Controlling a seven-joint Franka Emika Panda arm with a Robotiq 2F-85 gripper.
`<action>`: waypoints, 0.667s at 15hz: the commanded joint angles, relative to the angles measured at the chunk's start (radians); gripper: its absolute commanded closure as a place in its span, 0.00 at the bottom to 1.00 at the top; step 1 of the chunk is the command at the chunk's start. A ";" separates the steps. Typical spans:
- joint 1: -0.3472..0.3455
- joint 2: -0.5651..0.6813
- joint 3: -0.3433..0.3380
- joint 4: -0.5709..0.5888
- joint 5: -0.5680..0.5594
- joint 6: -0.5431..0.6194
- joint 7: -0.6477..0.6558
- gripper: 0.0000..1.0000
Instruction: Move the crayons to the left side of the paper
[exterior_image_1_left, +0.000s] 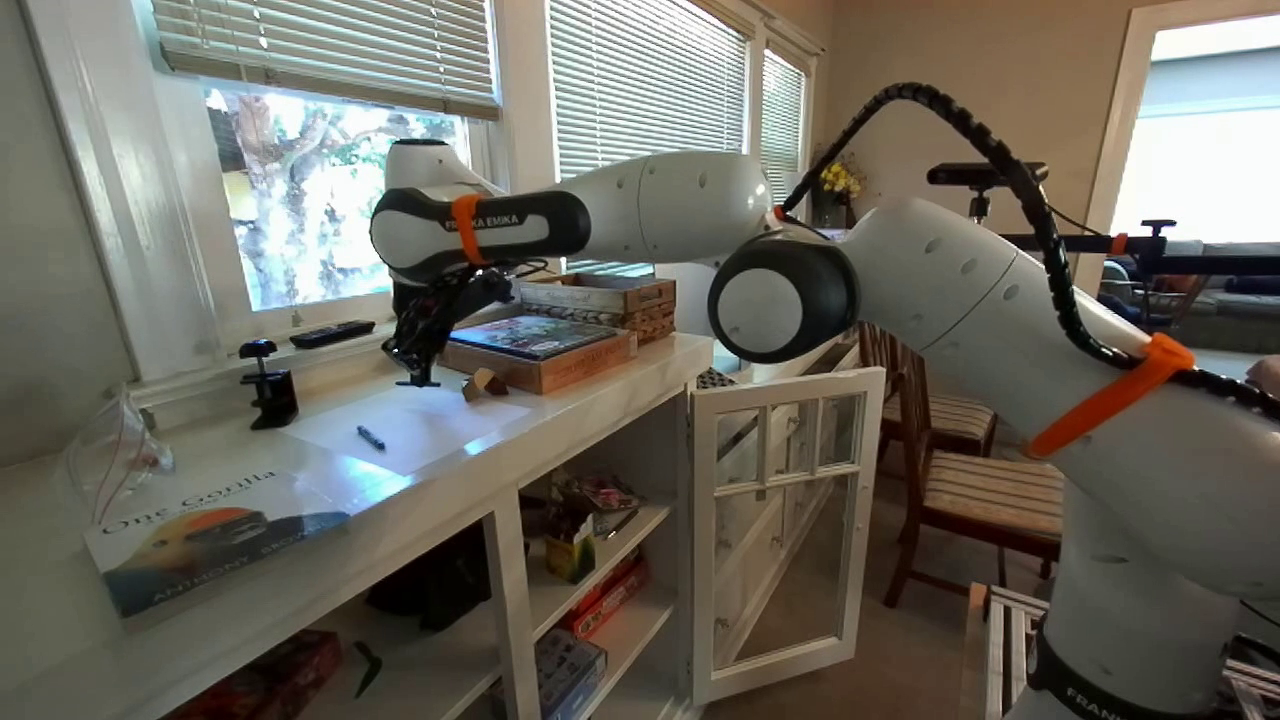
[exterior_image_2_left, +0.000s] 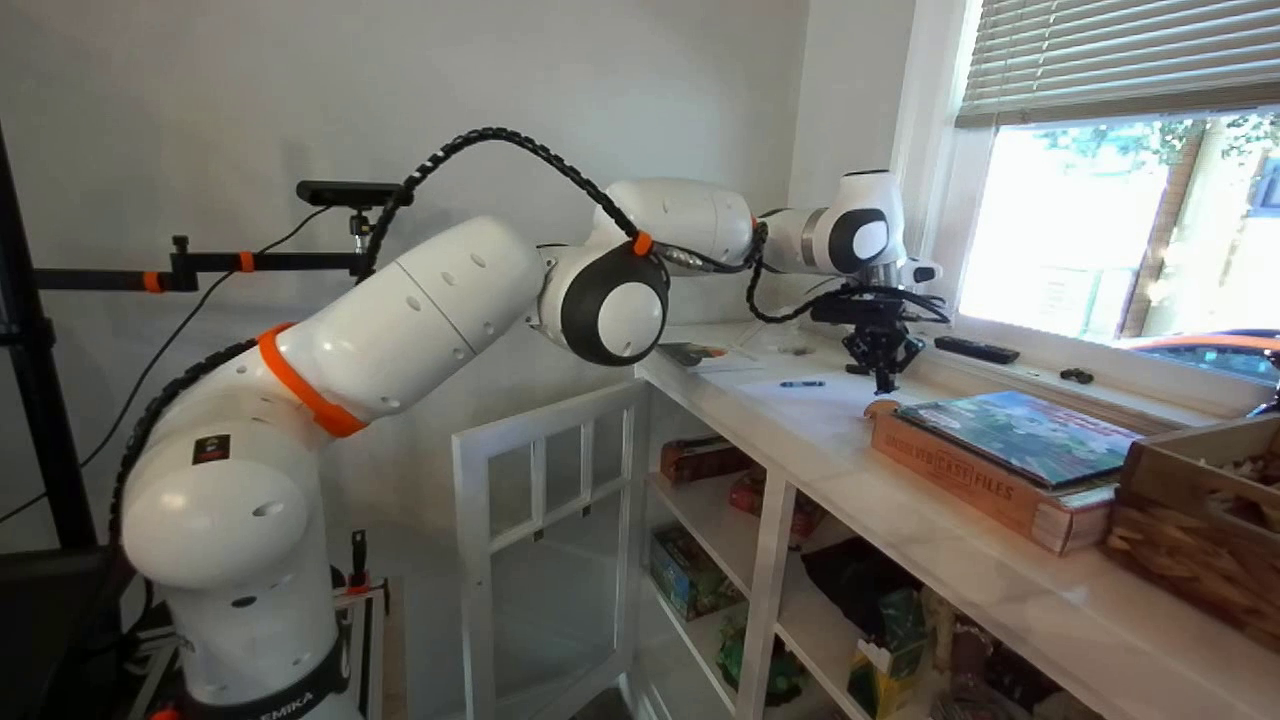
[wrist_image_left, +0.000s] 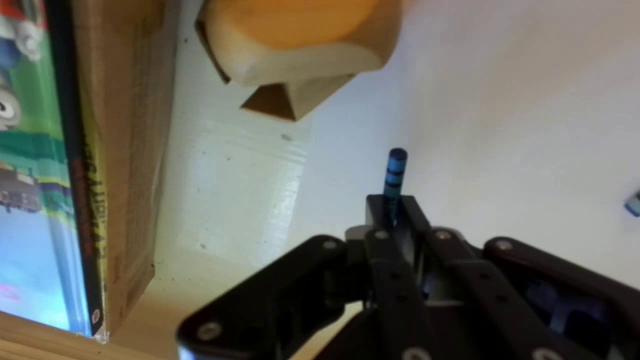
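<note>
A blue crayon (wrist_image_left: 394, 175) with dark bands stands out from between the fingertips of my gripper (wrist_image_left: 392, 205) in the wrist view. The gripper is shut on it; the crayon's other end is hidden. In both exterior views the gripper (exterior_image_1_left: 416, 372) (exterior_image_2_left: 885, 372) is low over the far part of the white paper (exterior_image_1_left: 440, 420), near the box. Another blue crayon (exterior_image_1_left: 371, 438) lies on the paper, apart from the gripper. It also shows in an exterior view (exterior_image_2_left: 802, 384) and at the right edge of the wrist view (wrist_image_left: 634, 204). The paper (wrist_image_left: 475, 140) lies flat on the white counter.
A folded tan cardboard piece (wrist_image_left: 300, 55) sits at the paper's edge beside a brown box (exterior_image_1_left: 580, 368) with a picture book on top. A black clamp (exterior_image_1_left: 271, 395), a One Gorilla book (exterior_image_1_left: 220, 530) and a plastic bag (exterior_image_1_left: 118, 450) are beyond the paper's opposite end.
</note>
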 joint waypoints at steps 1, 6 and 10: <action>0.029 -0.034 -0.015 0.006 -0.010 -0.120 0.062 0.98; 0.045 -0.076 -0.004 -0.014 0.004 -0.165 0.105 0.98; 0.059 -0.099 0.007 -0.038 0.011 -0.172 0.135 0.98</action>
